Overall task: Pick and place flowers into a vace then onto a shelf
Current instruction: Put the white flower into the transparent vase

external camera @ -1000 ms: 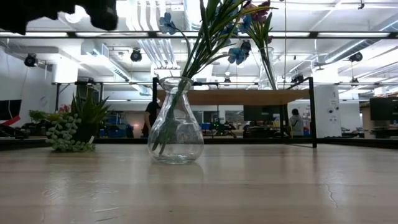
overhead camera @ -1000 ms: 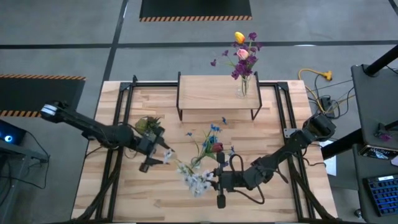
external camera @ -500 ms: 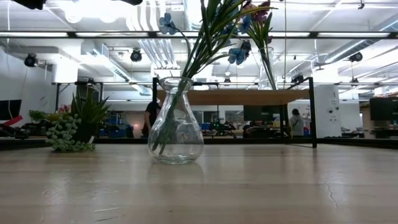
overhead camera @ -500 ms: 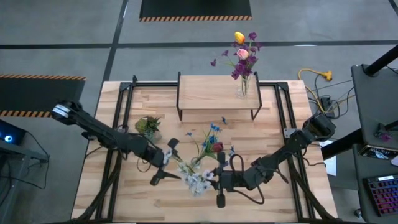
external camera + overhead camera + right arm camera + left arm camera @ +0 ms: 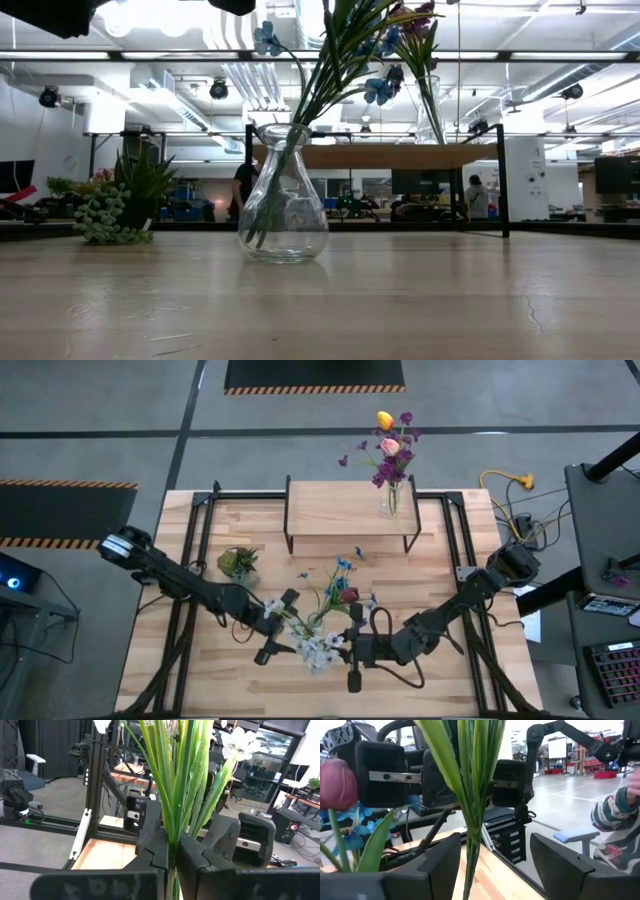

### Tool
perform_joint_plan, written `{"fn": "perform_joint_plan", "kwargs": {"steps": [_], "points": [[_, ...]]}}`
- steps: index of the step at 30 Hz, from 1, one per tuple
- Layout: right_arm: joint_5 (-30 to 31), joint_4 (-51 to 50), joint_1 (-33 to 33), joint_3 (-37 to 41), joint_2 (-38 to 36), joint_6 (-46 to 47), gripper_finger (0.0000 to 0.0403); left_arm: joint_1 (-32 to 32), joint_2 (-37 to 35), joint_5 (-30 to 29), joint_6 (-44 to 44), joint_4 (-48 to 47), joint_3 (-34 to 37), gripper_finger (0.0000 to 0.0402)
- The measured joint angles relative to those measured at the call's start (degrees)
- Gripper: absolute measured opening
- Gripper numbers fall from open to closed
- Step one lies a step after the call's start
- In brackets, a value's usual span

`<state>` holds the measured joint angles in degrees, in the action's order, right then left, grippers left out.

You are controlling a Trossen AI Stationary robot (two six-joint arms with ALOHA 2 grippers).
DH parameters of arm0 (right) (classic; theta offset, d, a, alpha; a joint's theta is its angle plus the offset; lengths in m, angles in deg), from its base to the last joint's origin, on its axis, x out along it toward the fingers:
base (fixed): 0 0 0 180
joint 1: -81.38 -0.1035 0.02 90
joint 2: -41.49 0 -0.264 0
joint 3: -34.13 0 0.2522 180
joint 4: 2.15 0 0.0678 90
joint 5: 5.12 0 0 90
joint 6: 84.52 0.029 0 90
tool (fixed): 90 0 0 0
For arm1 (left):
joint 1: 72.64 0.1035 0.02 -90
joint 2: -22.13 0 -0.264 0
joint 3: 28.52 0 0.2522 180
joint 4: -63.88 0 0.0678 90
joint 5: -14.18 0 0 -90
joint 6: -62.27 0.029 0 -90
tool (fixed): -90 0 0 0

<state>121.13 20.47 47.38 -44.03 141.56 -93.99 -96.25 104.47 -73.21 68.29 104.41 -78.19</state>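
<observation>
A clear glass vase (image 5: 283,200) stands on its base on the table and holds several flowers (image 5: 330,595) with blue and red blooms. My right gripper (image 5: 340,649) sits at the near right of a bunch with white blooms, shut on its green stalks (image 5: 176,795). My left gripper (image 5: 283,628) is open at the bunch's left. Its fingers stand on either side of the stalks (image 5: 475,805) with gaps showing. A second vase (image 5: 390,498) with purple, pink and yellow blooms stands on the right end of the shelf (image 5: 340,508). My right gripper pinches the bunched green stalks (image 5: 175,827) between its two fingers (image 5: 155,851), above the vase's neck. The fingers come level from the table's right and lie across the stalks. The stalks stand nearly upright, with their lower ends hanging free outside the vase.
A small potted plant (image 5: 238,562) stands on the table left of the vase, also visible in the low view (image 5: 125,205). The shelf's black legs (image 5: 502,180) rise behind the vase. Black frame rails (image 5: 195,560) run along both sides of the table.
My left gripper has moved from beside the potted plant toward the table's right and near edge, ending at the bunch of stalks. The right gripper and the vase have kept still.
</observation>
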Motion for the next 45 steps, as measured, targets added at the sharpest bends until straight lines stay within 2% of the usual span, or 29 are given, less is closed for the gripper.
{"fn": "perform_joint_plan", "kwargs": {"steps": [9,14,27,32,45], "points": [[-0.02,-0.04,0.00,0.00,-0.01,0.04,0.0011,0.04,4.15,-1.57,-2.15,-0.41,-5.23,0.0222],[-0.02,-0.04,-0.19,0.00,-0.02,0.02,0.0011,0.54,4.66,-4.00,-2.09,-7.62,-8.74,0.0222],[-0.04,-0.06,-0.63,0.00,-0.04,-0.15,0.0011,0.74,4.61,-4.74,-4.00,-6.96,-9.28,0.0216],[-0.04,-0.02,-0.66,0.02,-0.04,0.02,0.0011,0.76,4.61,-4.72,-4.00,-6.12,-9.28,0.0186],[0.06,0.11,-0.61,0.02,-0.15,-0.50,0.0012,0.74,4.61,-4.30,-5.08,-4.95,-9.26,0.0059]]}}
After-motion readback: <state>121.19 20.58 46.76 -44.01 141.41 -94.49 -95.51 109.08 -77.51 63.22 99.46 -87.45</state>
